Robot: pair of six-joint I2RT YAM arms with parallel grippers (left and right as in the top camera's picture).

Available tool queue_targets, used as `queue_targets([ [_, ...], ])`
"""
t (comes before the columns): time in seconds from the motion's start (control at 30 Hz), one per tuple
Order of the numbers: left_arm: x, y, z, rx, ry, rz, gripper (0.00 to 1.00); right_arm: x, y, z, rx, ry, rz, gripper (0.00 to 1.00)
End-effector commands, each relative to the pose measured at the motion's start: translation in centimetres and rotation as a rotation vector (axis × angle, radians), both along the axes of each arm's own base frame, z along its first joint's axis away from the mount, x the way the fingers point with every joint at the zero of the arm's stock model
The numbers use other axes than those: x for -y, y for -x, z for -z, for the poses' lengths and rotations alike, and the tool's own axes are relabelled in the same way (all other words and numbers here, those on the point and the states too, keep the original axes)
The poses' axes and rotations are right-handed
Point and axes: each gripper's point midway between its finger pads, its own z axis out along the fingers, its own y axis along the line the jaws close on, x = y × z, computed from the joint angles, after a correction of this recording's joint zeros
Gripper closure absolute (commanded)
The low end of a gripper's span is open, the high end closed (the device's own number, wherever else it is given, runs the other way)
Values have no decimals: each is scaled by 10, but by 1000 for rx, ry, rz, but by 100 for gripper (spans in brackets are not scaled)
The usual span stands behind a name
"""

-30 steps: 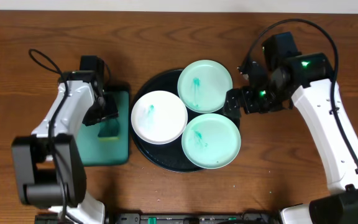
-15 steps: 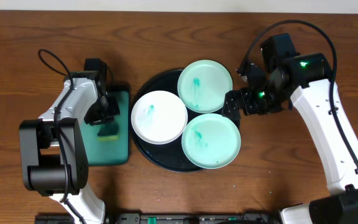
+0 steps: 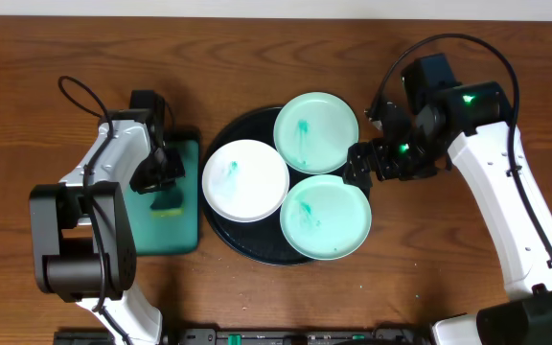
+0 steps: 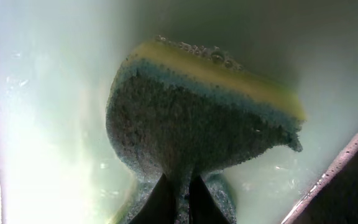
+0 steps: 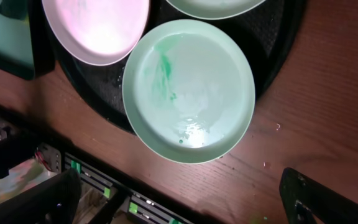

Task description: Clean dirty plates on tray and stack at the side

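Three plates lie on the round black tray [image 3: 242,233]: a white plate [image 3: 245,179] at the left, a mint plate [image 3: 316,131] at the back and a second mint plate [image 3: 326,217] at the front, each with a small teal smear. My left gripper [image 4: 180,199] is shut on a yellow and blue-green sponge [image 4: 197,118], down in the teal tray. My right gripper [image 3: 362,161] hangs open at the black tray's right rim, between the two mint plates. In the right wrist view the front mint plate [image 5: 188,90] lies just ahead of the wide-apart fingers.
The rectangular teal tray [image 3: 185,230] sits left of the black tray, wet inside. A black cable loop [image 3: 70,91] arches behind the left arm. A rail with green lights [image 5: 92,180] runs along the table's front edge.
My left gripper has closed on the sponge in the teal tray, and the left arm has shifted slightly. The right gripper has barely moved and stays open.
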Motion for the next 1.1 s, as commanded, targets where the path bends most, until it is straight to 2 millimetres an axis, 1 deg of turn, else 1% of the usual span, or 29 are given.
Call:
queue_targets([
  [0.0, -5, 5, 9, -30, -17, -10, 93, -5, -2, -1, 11, -14, -18, 1],
  [0.07, -5, -1, -2, 6, -19, -4, 93, -5, -3, -1, 13, -18, -14, 1],
  [0.13, -6, -9, -22, 70, -22, -9, 93, -6, -6, -2, 23, -20, -15, 1],
  [0.2, -6, -15, -49, 154, -24, -18, 93, -7, -8, -2, 33, -24, -15, 16],
  [0.23, -6, -16, -61, 190, -24, -18, 93, -7, -9, -2, 37, -24, -15, 27],
  [0.27, -6, -16, -75, 230, -26, -18, 93, -7, -10, -2, 43, -25, -15, 41],
  [0.3, -6, -14, -92, 273, -27, -18, 93, -8, -11, -3, 47, -27, -15, 53],
  [0.37, -6, -9, -115, 330, -30, -18, 93, -8, -14, -2, 54, -30, -4, 82],
  [0.4, -6, -5, -126, 356, -34, -20, 93, -9, -15, -2, 59, -32, 0, 99],
  [0.47, -7, 4, -145, 398, -37, -21, 93, -10, -19, -1, 70, -37, 5, 99],
  [0.53, -7, 11, -159, 429, -39, -21, 93, -12, -23, 2, 84, -45, 4, 99],
  [0.6, -11, 15, -170, 465, -65, -27, 93, -15, -28, 6, 107, -58, -5, 99],
  [0.7, -15, 18, -182, 504, -92, -34, 93, -27, -35, 15, 143, -84, -28, 99],
  [0.77, -15, 19, -185, 511, -91, -35, 93, -40, -35, 23, 161, -116, -59, 99],
  [0.97, -15, 22, -182, 493, -91, -33, 93, -90, -33, 55, 238, -179, -158, 99],
  [1.07, -15, 22, -181, 492, -91, -34, 93, -106, -35, 71, 278, -141, -146, 99],
])
